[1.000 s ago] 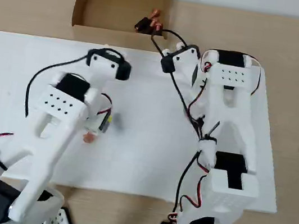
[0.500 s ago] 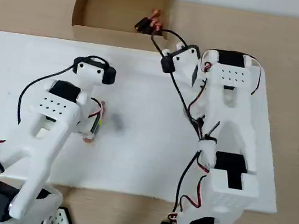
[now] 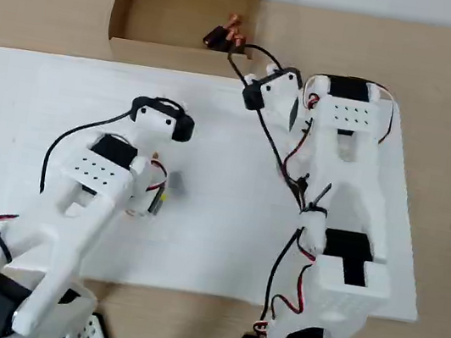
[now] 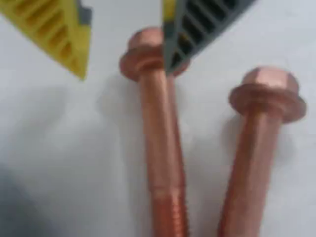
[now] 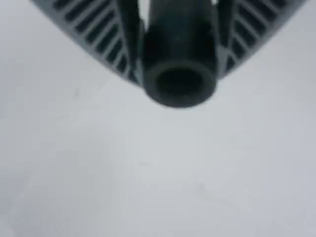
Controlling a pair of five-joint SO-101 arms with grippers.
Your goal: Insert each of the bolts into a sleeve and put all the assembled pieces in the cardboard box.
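Two copper bolts lie side by side on the white mat. My left gripper [image 4: 124,73] hangs open just above them. Its yellow finger [image 4: 54,29] and grey finger [image 4: 197,24] straddle the head of one bolt [image 4: 160,148], and the grey tip overlaps that head. The other bolt [image 4: 256,143] lies outside the jaws. In the high view the left gripper [image 3: 155,199] sits at the mat's centre left, covering the bolts. My right gripper [image 5: 180,69] is shut on a dark sleeve [image 5: 180,84], whose open end faces the camera over bare mat.
The cardboard box [image 3: 132,0] stands beyond the mat's far edge, with assembled copper-and-black pieces [image 3: 225,36] in its right corner. The white mat [image 3: 217,219] has bare room between the arms. The right arm [image 3: 344,179] stretches along the mat's right side.
The left arm swung left, then back right and slightly toward the front, and now covers the bolt seen beside it earlier. The right arm has stayed still.
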